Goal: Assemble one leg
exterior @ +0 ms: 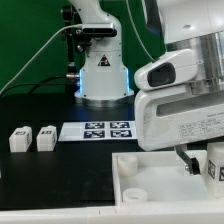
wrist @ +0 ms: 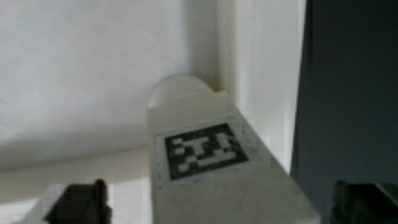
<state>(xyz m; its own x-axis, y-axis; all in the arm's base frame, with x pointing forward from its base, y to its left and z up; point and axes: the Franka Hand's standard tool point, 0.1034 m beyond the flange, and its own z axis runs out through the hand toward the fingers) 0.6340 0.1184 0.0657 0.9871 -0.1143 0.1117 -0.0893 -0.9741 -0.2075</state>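
Note:
In the wrist view a white leg [wrist: 214,150] with a black marker tag on its face lies between my fingers. My gripper [wrist: 219,207] is open. One dark finger [wrist: 75,205] stands clear of the leg and the other finger [wrist: 365,203] is close beside it. In the exterior view the gripper [exterior: 193,160] hangs low at the exterior view's right over the white furniture piece [exterior: 150,185], with the leg [exterior: 214,160] beside it. Two more white legs [exterior: 18,140] [exterior: 45,138] lie on the black table at the exterior view's left.
The marker board [exterior: 100,130] lies flat in front of the robot base [exterior: 100,82]. The arm's large white body [exterior: 185,95] fills the exterior view's right. Cables hang behind the base.

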